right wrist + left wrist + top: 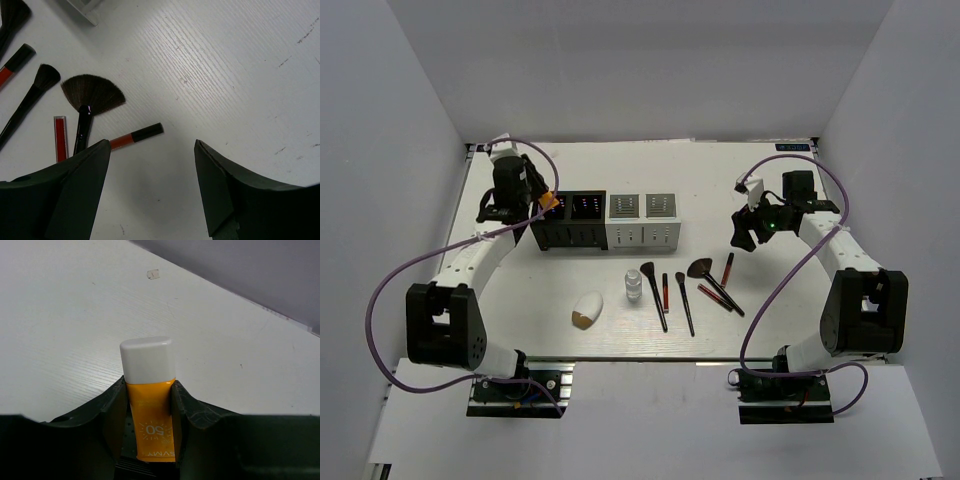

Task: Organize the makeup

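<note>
grips the orange tube (149,430) in the left tool (149,390), fingers (116,410) pressed tight to its body just below the white cap (147,360), cap pointing away from the wrist. holds it above the worktop (535,325), at the far left end of the black slotted box (570,232). hangs the right tool (151,145) wide open and empty over bare worktop, near a fan brush (94,95) and a red stick (135,135). finds the rest lying loose in front of the white slotted box (643,232): white oval with tan end (587,309), small clear bottle (634,284), two more black brushes (654,295), other red sticks (665,290).
</note>
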Motion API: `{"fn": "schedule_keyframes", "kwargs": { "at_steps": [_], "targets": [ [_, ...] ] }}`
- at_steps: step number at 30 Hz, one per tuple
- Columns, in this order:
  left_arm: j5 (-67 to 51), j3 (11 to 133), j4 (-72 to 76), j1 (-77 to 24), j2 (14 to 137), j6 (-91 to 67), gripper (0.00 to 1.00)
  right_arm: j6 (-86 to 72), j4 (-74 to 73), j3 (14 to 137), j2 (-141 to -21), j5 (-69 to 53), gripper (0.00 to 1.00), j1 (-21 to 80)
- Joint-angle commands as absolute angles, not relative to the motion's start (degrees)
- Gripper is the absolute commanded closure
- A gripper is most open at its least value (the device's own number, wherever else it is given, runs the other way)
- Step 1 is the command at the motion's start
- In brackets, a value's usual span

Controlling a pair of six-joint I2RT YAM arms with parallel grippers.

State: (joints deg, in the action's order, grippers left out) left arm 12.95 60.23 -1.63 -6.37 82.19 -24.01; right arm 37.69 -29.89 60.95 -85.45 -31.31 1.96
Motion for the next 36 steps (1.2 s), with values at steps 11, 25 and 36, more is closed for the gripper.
{"fn": "schedule_keyframes", "kwargs": {
  "at_steps": [11, 25, 36],
  "targets": [
    [15.3, 51.2, 10.0, -8.9, 80.4, -20.3, 0.56, 37.8, -29.3, 60.2, -84.2, -31.5, 0.27, 1.9],
    [16.5, 52.6, 7.9, -9.9, 76.6, -20.0, 0.25, 38.2, -29.5, 59.8, -83.1, -31.6, 0.26, 1.8],
    [-7.8, 63.3, -21.4, -10.5, 65.7, -22.0, 0.68, 40.4, -31.8, 60.1, -81.9, -37.3, 0.70, 1.9]
  ]
}}
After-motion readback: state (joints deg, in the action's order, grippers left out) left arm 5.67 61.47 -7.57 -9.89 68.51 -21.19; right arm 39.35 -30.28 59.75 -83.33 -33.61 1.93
